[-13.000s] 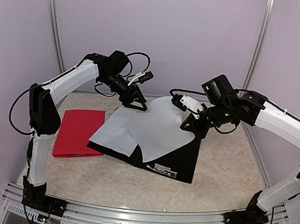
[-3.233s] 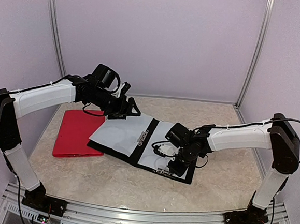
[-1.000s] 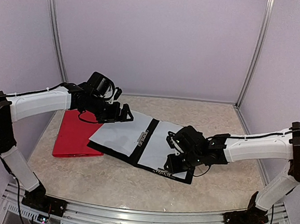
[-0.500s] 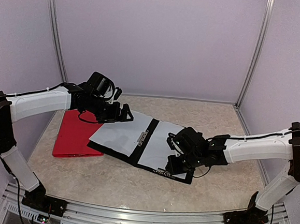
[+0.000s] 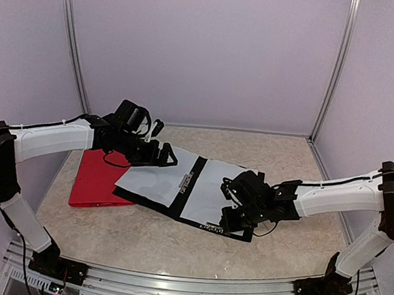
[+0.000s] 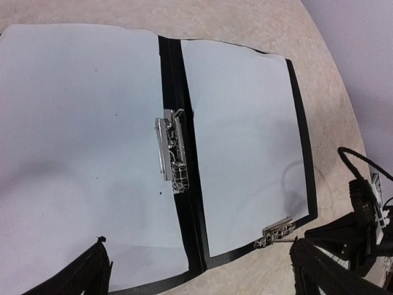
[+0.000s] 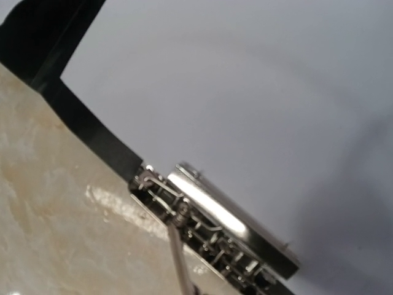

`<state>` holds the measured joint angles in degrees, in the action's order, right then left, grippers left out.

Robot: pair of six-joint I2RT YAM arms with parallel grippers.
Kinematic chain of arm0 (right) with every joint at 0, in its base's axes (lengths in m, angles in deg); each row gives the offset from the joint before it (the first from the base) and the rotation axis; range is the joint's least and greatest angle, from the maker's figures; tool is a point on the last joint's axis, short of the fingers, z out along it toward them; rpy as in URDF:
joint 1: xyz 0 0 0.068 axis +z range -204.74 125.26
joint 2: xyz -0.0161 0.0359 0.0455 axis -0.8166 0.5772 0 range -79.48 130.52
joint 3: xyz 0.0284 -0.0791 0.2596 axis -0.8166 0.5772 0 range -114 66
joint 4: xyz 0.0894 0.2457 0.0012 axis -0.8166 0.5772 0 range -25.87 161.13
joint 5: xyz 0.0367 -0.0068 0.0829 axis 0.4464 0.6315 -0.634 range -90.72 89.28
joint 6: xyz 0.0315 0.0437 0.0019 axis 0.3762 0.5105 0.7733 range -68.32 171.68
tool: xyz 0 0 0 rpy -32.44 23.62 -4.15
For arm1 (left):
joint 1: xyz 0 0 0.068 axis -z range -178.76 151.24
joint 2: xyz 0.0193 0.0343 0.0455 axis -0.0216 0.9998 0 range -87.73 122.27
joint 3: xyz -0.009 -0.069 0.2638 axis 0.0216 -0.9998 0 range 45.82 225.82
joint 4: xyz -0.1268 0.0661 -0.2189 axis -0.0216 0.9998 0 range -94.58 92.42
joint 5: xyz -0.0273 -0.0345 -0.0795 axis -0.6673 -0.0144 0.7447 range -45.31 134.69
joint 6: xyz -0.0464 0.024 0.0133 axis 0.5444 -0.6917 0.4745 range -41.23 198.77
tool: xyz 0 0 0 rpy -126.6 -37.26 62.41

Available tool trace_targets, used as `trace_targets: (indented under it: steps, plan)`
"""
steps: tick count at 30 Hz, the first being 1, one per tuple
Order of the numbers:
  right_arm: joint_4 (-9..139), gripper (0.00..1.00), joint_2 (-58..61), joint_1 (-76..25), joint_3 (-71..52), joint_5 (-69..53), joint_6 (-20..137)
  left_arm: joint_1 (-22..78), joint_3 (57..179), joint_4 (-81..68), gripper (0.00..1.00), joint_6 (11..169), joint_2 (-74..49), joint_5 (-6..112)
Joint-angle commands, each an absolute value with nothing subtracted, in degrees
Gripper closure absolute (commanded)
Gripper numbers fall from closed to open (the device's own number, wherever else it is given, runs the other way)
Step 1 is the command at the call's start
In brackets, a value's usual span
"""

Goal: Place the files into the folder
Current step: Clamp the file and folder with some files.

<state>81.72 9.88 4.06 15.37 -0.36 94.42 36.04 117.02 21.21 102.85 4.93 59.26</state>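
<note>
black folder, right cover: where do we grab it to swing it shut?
Grip the right cover by its outer long edge, the bare black strip beyond the sheet, coming in low from the right. It lies flat on the table, so one finger likely has to slide under. Stay clear of the clip at the near corner.

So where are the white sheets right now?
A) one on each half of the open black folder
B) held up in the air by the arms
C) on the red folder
A: the white sheets lie flat, one on either side of the spine of the black folder; the red folder beside it shows no paper.
</note>
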Motion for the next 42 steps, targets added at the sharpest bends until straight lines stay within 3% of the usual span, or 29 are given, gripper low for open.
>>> trace_targets:
  steps: [1, 13, 18, 28, 42]
  plan:
    - [82.7, 1.0, 9.7, 4.6, 17.8, 0.4, 93.8, 38.3, 114.7, 16.7, 0.01, 97.5, 3.7, 64.0]
    - [79.7, 1.0, 9.5, 3.1, 21.7, -0.5, 92.7, 45.9, 104.5, 1.4, 0.05, 76.5, 6.2, 80.3]
    - [79.1, 1.0, 8.9, 1.8, 22.8, -1.4, 91.4, 47.8, 105.8, -0.2, 0.07, 67.4, 11.7, 85.3]
    - [77.4, 1.0, 8.5, -1.6, 24.9, -4.3, 88.5, 50.8, 112.5, 0.6, 0.09, 49.0, 22.8, 87.3]
    - [76.0, 1.0, 7.5, -3.5, 27.1, -5.9, 87.1, 51.4, 118.9, 1.3, 0.25, 39.4, 32.3, 87.0]
